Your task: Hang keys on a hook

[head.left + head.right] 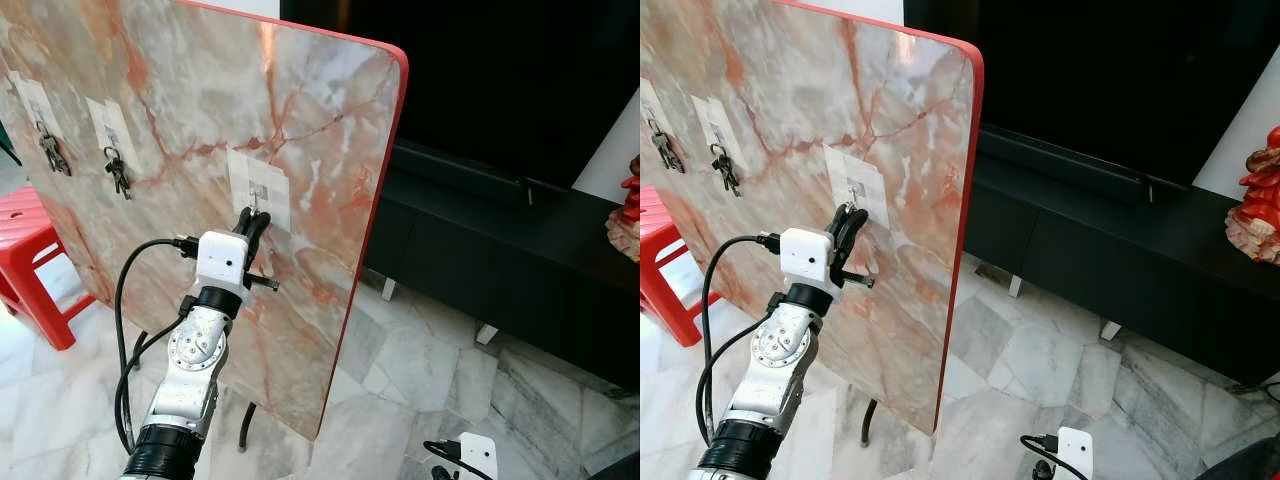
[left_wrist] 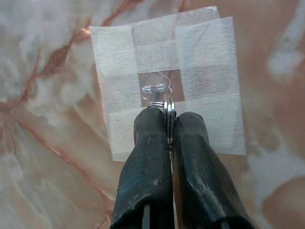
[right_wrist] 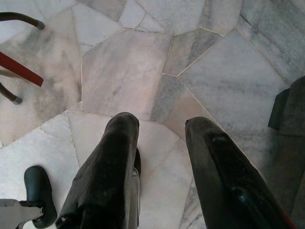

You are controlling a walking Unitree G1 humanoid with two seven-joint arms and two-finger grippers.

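Note:
A marble-patterned board [image 1: 200, 90] with a red rim stands upright, with clear hooks stuck on white tape patches. My left gripper [image 1: 254, 216] is raised to the nearest hook [image 2: 156, 88], its tips just under it. The black fingers [image 2: 147, 157] are shut on a metal key ring [image 2: 168, 109], whose top edge touches the hook's base. The keys themselves are hidden behind the fingers. Two other key bunches [image 1: 117, 171] [image 1: 52, 150] hang from hooks further left. My right gripper [image 3: 159, 125] hangs low and open over the tiled floor.
A red plastic stool [image 1: 25, 240] stands left of the board. A black TV console [image 1: 500, 240] and dark screen lie behind to the right, with a red figurine [image 1: 1260, 200] on the console. The board's dark legs [image 1: 245, 425] rest on marble floor.

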